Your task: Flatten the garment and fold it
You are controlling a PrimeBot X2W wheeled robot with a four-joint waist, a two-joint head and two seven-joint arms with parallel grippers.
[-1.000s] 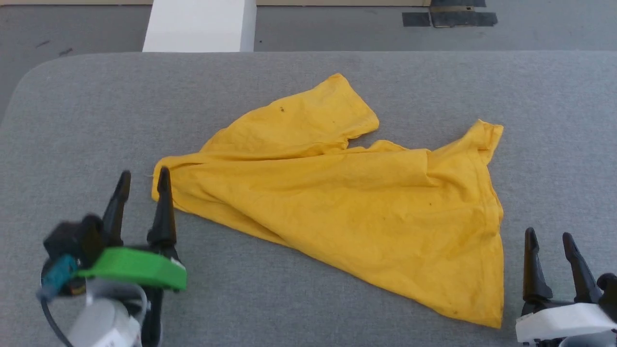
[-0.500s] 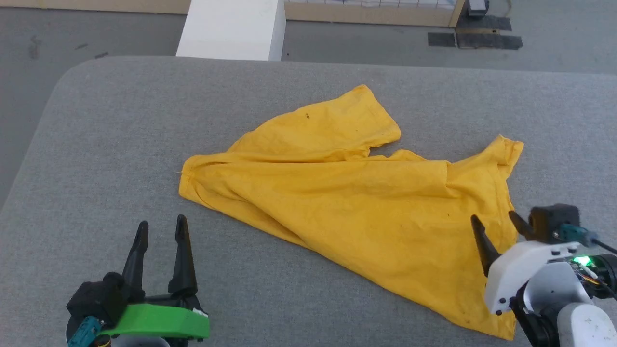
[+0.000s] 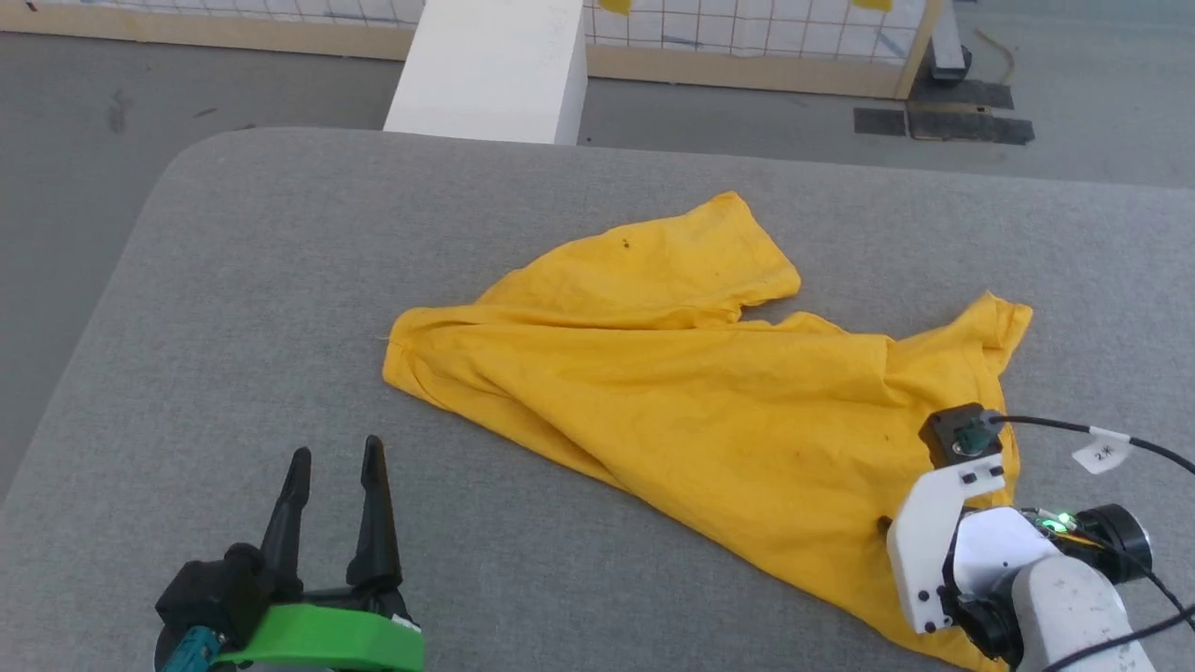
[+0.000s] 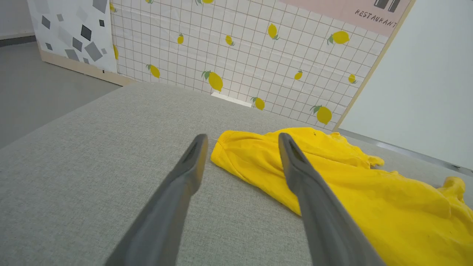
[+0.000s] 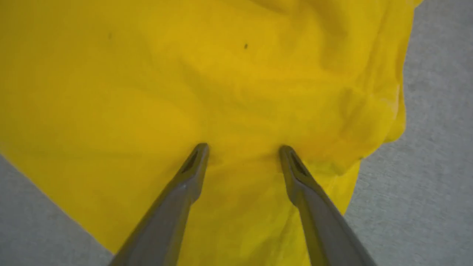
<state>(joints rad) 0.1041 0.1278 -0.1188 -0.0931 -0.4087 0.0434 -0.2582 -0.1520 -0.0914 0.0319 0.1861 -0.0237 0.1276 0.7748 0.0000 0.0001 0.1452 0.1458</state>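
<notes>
Right gripper (image 5: 244,147) now down over garment (image 3: 672,401), jaws apart in wrist view; left gripper (image 3: 336,448), jaws apart too.

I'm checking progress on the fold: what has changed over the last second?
The right claw swung in from beside the garment and now points down onto its near right part, open, gripping nothing. The left claw drew back from its left corner, open. The garment's shape is unchanged; only the head view shifted.
</notes>
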